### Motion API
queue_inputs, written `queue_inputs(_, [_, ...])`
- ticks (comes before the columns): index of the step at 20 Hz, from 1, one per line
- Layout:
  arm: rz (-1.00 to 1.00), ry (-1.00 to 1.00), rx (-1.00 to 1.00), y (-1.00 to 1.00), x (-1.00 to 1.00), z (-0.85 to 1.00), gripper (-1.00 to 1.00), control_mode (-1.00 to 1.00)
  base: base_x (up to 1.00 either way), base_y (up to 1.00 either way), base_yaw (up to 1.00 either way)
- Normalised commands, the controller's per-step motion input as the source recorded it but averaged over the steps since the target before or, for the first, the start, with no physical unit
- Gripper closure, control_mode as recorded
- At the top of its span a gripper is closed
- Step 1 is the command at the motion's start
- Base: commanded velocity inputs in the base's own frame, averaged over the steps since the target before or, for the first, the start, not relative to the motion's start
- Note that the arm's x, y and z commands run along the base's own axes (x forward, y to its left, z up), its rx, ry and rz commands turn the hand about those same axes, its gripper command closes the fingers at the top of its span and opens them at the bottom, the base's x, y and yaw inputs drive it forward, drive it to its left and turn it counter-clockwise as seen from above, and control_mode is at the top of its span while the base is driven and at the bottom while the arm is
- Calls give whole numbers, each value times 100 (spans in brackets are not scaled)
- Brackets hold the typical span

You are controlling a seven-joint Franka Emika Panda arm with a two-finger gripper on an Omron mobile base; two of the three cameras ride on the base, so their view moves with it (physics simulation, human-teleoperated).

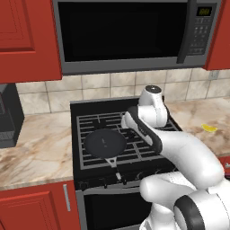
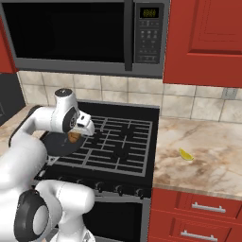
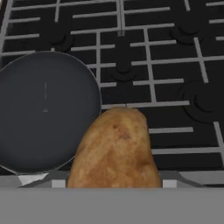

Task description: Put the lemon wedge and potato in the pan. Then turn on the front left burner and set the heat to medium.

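Note:
The brown oval potato (image 3: 116, 151) sits in my gripper (image 2: 75, 133), which is shut on it and hovers over the stove at the right rim of the pan (image 2: 57, 143). Up close in the hand view, the potato sits between the fingertips. The round dark pan (image 1: 105, 143) is empty (image 3: 43, 109) and rests on the front left burner (image 1: 88, 124), its handle pointing at the stove's front edge. Far to the right, the small yellow lemon wedge (image 2: 185, 154) lies on the marble counter (image 1: 209, 128), well apart from the gripper.
A microwave (image 1: 130, 31) hangs low over the stove. Knobs (image 2: 116, 189) line the stove's front panel. A black appliance (image 1: 9, 117) stands on the left counter. Red cabinets (image 2: 203, 42) flank the microwave. Black grates (image 3: 153, 65) cover the other burners.

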Motion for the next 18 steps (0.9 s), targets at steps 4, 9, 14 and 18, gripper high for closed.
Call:
queue_inputs(4, [-2, 15, -9, 19, 37, -33, 100, -100, 0, 0, 0])
queue_inputs(9, [-1, 5, -1, 16, 14, -51, 100, -100, 0, 0, 0])
queue_inputs(14, [0, 0, 0, 13, 18, -46, 100, -100, 0, 0, 0])
queue_inputs(18, [0, 0, 0, 28, 21, -13, 100, -100, 0, 0, 0])
